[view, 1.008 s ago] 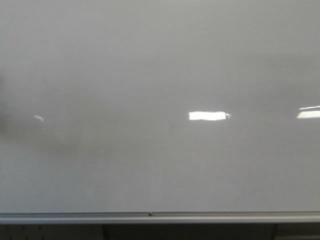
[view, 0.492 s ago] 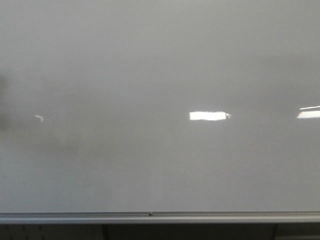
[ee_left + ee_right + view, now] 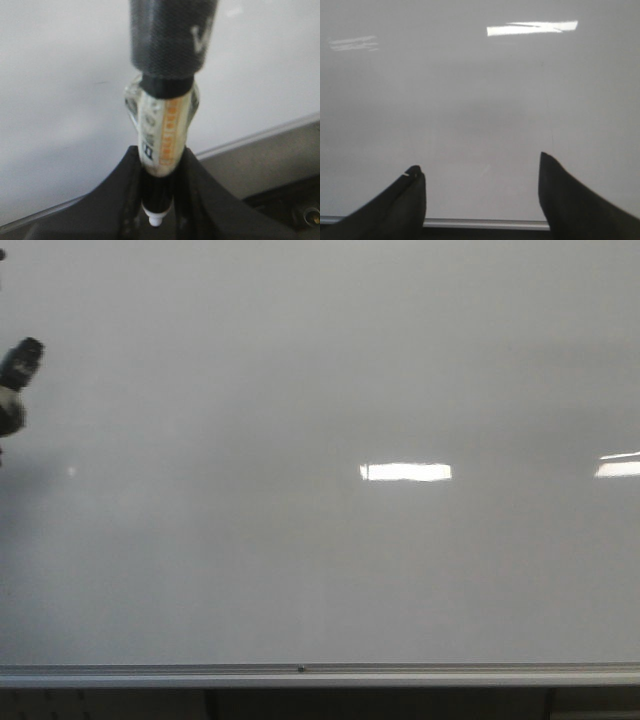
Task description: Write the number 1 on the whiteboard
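Observation:
The whiteboard [image 3: 320,360] fills the front view, glossy white-grey, with a silver rail [image 3: 300,673] along its lower edge. No black stroke of the number 1 shows on it. My left gripper [image 3: 160,152] is shut on a marker [image 3: 165,125] with a black cap, a clear body and an orange label. The marker points at the board [image 3: 60,100]. Its black cap end [image 3: 20,362] pokes in at the far left edge of the front view, upper part. My right gripper [image 3: 479,162] is open and empty, facing the board [image 3: 470,90] just above the rail [image 3: 485,223].
Bright rectangular light reflections [image 3: 405,472] lie on the board at mid-height and at the right edge [image 3: 618,467]. Below the rail is a dark frame [image 3: 380,705]. In the left wrist view a grey surface [image 3: 270,160] lies under the rail.
The marker's black end has come into the front view at the far left edge; it was out of view before. The middle reflection has shifted slightly left.

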Robot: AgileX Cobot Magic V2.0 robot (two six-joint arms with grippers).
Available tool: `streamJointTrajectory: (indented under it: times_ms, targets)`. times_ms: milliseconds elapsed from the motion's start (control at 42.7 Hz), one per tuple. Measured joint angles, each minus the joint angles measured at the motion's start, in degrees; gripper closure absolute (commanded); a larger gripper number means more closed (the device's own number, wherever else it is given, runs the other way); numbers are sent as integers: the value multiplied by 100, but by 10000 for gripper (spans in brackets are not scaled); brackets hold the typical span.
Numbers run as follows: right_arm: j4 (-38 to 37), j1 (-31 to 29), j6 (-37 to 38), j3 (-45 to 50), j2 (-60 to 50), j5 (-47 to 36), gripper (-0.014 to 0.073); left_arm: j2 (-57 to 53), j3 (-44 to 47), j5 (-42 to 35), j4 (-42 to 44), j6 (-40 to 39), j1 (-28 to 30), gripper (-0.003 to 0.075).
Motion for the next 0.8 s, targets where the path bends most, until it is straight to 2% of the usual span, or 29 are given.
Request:
streamJointTrajectory:
  times_ms: [117, 234, 398, 539, 656, 797]
  targets:
    - [309, 0, -254, -416, 490, 412, 85, -42, -253, 659, -893, 979, -752, 740]
    - [878, 104, -772, -707, 956, 763, 85, -42, -464, 1278, -1738, 2038, -1178, 740]
    - [2141, 366, -2038, -1047, 1664, 1261, 85, -42, -839, 2162, -2945, 3389, -1495, 740]
    - [3310, 551, -3384, -1375, 2312, 2089, 85, -42, -1091, 2796, -3653, 4085, -1522, 740]
    - [4221, 635, -4295, -1688, 2944, 2912, 85, -42, -1243, 3156, -3926, 4393, -1522, 740]
    - [4781, 684, -4831, -2132, 3706, 3666, 85, -42, -1256, 3448, -4078, 4633, -1522, 740]
